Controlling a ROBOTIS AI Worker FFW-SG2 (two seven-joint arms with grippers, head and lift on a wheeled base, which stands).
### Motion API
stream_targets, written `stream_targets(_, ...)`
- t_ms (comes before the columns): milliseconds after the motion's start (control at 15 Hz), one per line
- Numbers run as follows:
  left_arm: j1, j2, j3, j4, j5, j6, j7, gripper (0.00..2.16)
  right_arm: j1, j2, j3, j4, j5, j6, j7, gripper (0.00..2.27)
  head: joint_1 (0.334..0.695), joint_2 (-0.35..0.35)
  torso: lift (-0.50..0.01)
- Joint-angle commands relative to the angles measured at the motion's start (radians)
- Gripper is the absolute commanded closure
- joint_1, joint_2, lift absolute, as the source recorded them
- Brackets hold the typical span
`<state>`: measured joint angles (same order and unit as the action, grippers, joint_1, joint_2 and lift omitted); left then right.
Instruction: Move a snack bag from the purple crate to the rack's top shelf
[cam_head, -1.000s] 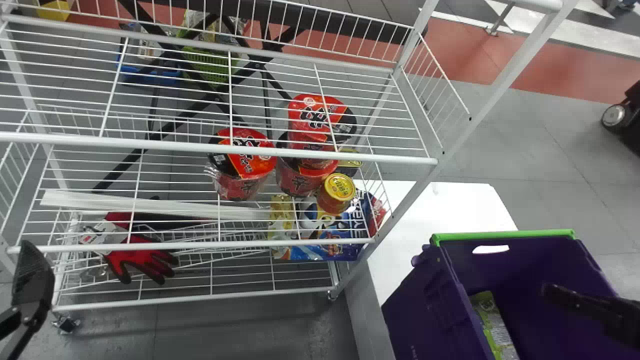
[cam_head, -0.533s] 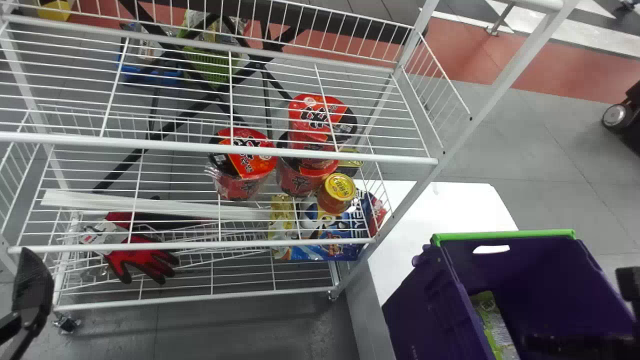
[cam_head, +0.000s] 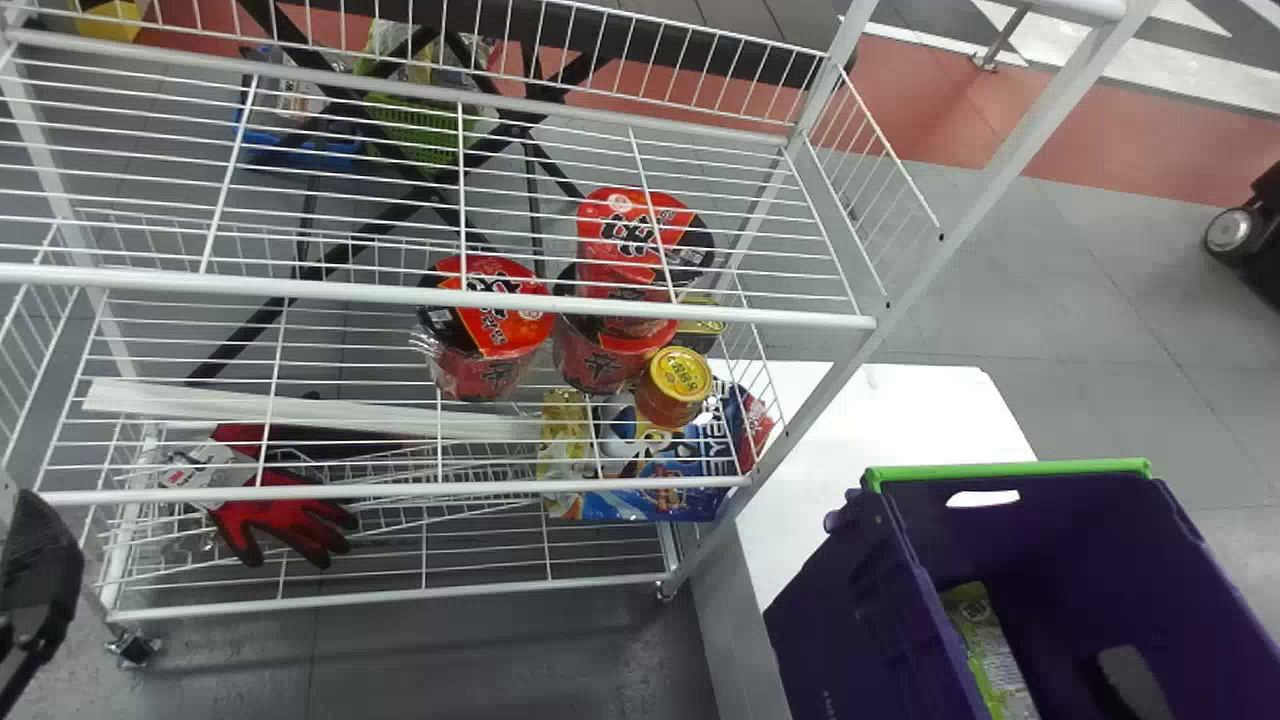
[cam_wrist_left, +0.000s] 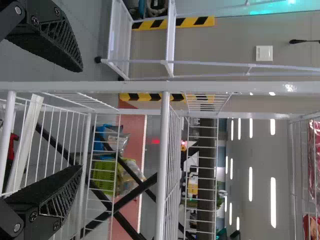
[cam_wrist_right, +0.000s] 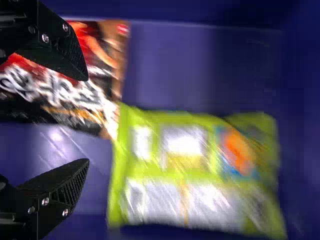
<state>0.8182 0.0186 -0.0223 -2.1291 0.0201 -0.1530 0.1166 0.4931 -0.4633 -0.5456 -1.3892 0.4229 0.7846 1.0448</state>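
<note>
Purple crate (cam_head: 855, 600), pre-grasp stage: the right gripper (cam_wrist_right: 88, 120), fingers apart, should next straddle and pinch a snack bag (cam_wrist_right: 195, 175).

The left fingers (cam_head: 42, 560), at eight o'clock, and right fingers (cam_head: 1132, 682), inside the crate, are black, tapering wedges with textured pads (cam_wrist_left: 47, 184), slotted sides and round metallic screws (cam_wrist_right: 45, 37).
</note>
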Motion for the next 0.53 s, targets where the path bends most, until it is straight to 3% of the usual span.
stream_targets(0,0.001,-0.002,0.002,0.001,0.003,0.002,0.0,0.13,-0.001,0.006,0.047,0.03,0.037,-0.003,0.003,0.29,0.695,-0.35,-0.454)
stream_targets(200,0.002,0.0,0.008,0.001,0.009,-0.001,0.0,0.13,0.018,0.014,0.035,0.049,0.043,-0.024,0.023,0.29,0.695,-0.35,-0.454)
stream_targets(467,-0.011,0.001,0.021,0.015,0.029,0.002,-0.014,0.13,0.078,0.032,-0.08,0.053,-0.015,-0.138,0.053,0.29,0.695,-0.35,-0.454)
